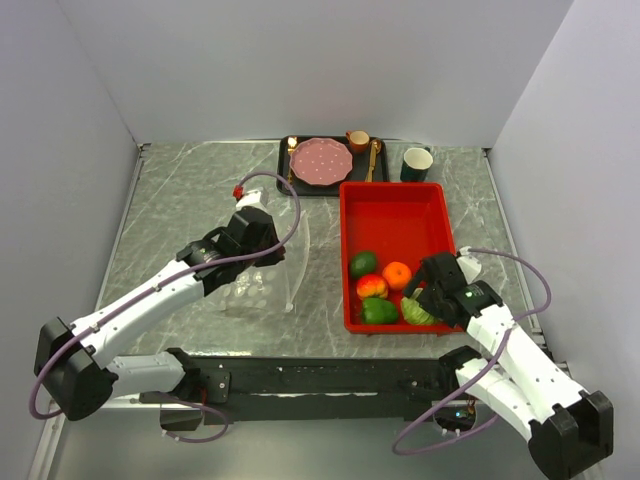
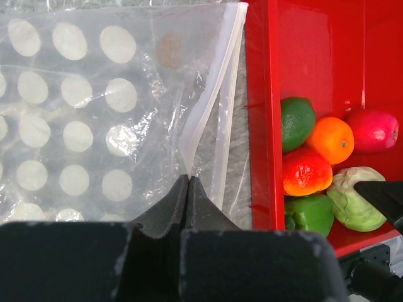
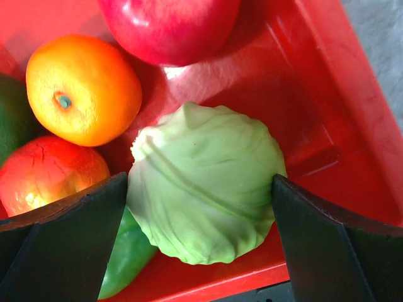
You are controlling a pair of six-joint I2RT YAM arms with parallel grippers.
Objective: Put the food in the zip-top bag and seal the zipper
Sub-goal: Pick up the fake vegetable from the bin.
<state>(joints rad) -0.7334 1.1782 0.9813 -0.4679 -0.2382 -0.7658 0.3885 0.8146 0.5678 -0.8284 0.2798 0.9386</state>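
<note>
A grey marbled table [image 1: 200, 190] boxed in by plain white walls holds everything. The left gripper [image 2: 189, 187] has its fingers pressed tightly together, pinching what looks like one lip of the zip-top bag [image 2: 94, 113] just where the white zipper [image 2: 217, 94] runs down to the tips. The rest of the clear, dotted film lies slack on the table, just beside the red tray [image 2: 261, 126]. The right gripper [image 3: 200, 214] is spread wide inside that tray, one finger on either side of the pale green cabbage [image 3: 208, 182], very close to it, though contact cannot be told. Crowding the cabbage are the green pepper [image 3: 129, 258], red-yellow fruit [image 3: 50, 173], orange [image 3: 82, 88], apple [image 3: 170, 25] and avocado [image 3: 9, 119]. The cabbage is probably light, hard and smooth, so it may squirt out; gripping across its widest part seems safest. The bag is limp, and its mouth likely collapses unless the lip is held up.
</note>
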